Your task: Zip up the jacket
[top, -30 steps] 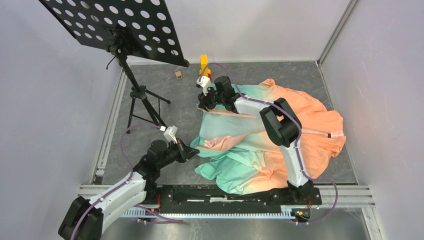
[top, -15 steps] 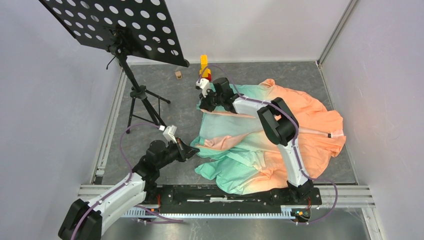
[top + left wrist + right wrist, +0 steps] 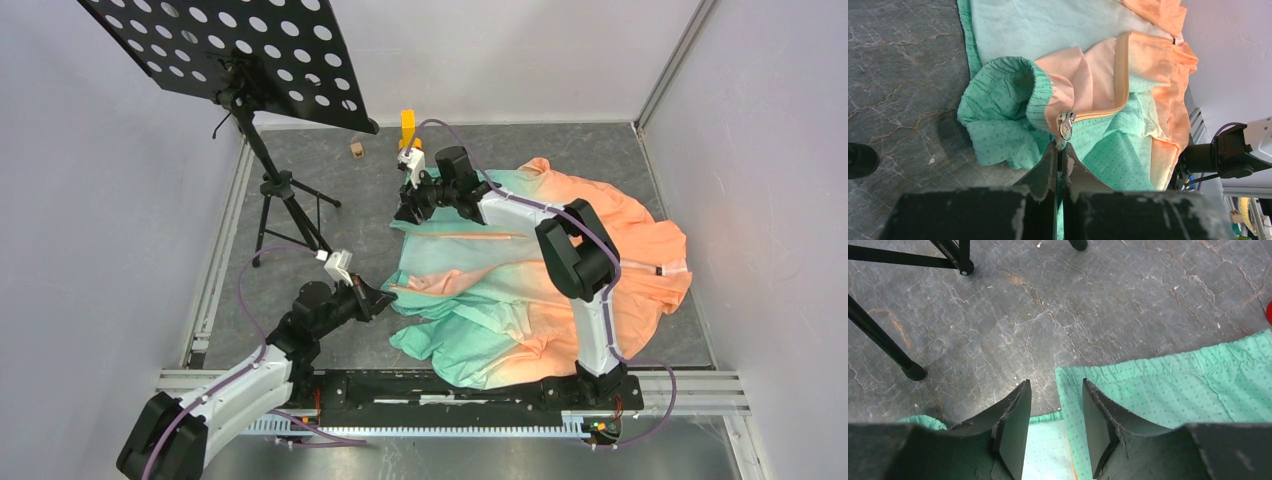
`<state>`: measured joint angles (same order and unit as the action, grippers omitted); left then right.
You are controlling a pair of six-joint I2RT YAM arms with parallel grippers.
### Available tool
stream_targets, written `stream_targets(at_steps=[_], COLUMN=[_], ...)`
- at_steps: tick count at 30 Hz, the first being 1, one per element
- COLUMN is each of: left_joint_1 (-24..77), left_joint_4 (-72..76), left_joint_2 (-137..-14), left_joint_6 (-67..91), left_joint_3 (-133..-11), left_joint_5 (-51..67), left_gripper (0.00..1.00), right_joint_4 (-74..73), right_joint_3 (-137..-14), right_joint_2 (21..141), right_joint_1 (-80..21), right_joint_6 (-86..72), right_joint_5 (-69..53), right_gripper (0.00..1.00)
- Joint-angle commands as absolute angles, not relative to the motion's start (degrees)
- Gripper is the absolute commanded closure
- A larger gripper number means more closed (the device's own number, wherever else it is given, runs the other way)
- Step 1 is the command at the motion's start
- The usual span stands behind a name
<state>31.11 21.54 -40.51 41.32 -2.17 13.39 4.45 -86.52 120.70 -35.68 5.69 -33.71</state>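
Observation:
The jacket [image 3: 620,240], mint green fading to peach-orange, lies spread on the grey table right of centre. My left gripper [image 3: 386,297] is shut on the jacket's green hem at its left edge. In the left wrist view the shut fingertips [image 3: 1054,152] pinch the green fabric just below the silver zipper slider [image 3: 1066,125], at the end of the orange zipper tape [image 3: 1122,75]. My right gripper [image 3: 405,212] is open over the jacket's far left corner. In the right wrist view its jaws [image 3: 1055,385] stand apart and empty above the green elastic hem [image 3: 1173,385].
A black perforated music stand [image 3: 230,60] on a tripod [image 3: 285,200] stands at the back left; its legs show in the right wrist view [image 3: 908,367]. A yellow object [image 3: 407,125] and a small wooden block [image 3: 356,149] sit at the back.
My right gripper has risen and shifted a little over the jacket's edge, which now lies flatter with an orange strip showing. The left gripper has not moved.

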Motion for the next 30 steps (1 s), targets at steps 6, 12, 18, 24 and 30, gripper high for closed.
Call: stream_targets(at_steps=[6,12,18,24,30], left_joint_1=[31.1,31.1,31.2,31.1,31.1], left_joint_4=[23.1,21.5,21.2,20.7,20.6], left_joint_2=[-39.1,-37.5,-38.5,-38.5,-38.7], left_joint_6=[41.1,41.2,40.9,40.8,40.4], left_joint_3=[-1.8,-1.6,-2.3,-2.7,-3.0], left_joint_5=[13.9,13.9,14.4,14.7,15.0], left_gripper=[0.98,0.98,0.98,0.98,0.98], right_joint_4=[3.0,5.7,4.1,3.2,6.4], right_joint_3=[-83.0,-77.3,-82.9,-85.7,-81.2], right_joint_2=[117.2,115.4,119.8,121.4,119.6], right_joint_1=[-37.2,-40.8,-40.7,-40.6,-41.1], right_joint_6=[11.5,19.5,15.3,11.6,16.0], right_joint_5=[-26.6,-16.2,-15.4,-17.4,-20.8], right_gripper=[0.49,0.50,0.73,0.79,0.52])
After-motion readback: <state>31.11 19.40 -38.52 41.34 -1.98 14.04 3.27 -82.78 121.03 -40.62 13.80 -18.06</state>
